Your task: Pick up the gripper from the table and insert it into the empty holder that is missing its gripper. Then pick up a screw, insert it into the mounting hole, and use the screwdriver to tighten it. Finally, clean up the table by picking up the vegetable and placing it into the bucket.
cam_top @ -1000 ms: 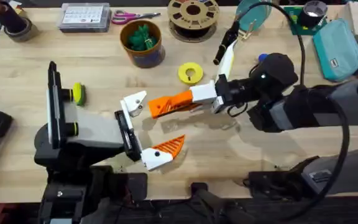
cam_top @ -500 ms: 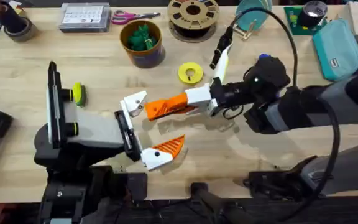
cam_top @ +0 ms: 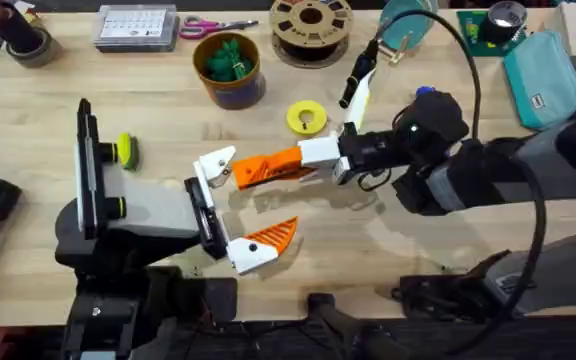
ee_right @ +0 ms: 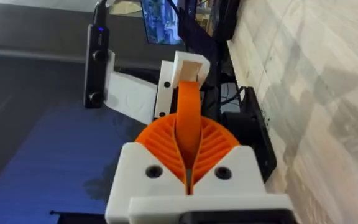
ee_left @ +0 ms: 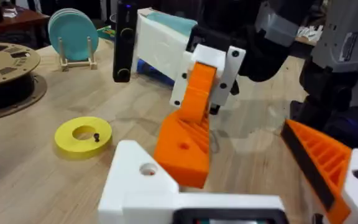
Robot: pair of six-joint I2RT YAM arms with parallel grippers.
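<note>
- The right arm's fingers [cam_top: 286, 166] are pressing closed on the gripper [cam_top: 258, 170], the small orange wedge, and are carrying it just above the desk [cam_top: 168, 130] near the middle. In the right wrist view the two ribbed pads [ee_right: 213, 144] are squeezing it edge-on.
- The gripper's free end is sitting right at the holder [cam_top: 215, 163], the bare white mount on the left arm. In the left wrist view the wedge [ee_left: 185, 140] is hanging just beside the holder's mounting hole [ee_left: 148, 168]; whether the two are touching cannot be told.
- The left arm's fingers [cam_top: 230, 205] are standing wide apart with nothing between them: the bare holder on one side, the orange-tipped twin [cam_top: 261, 243] toward the near edge.
- The gripper is looking like rigid, light printed plastic, so it should be taking a firm pinch without bending. Its smooth faces may be sliding under side load, so holding the thin tip end and leaving the mating end free is looking wise.
- A screw [ee_left: 96, 136] is lying on the yellow ring [cam_top: 306, 117], beyond the fingers toward the far edge.
- The bucket [cam_top: 229, 68] is standing near the far edge with something green inside.
</note>
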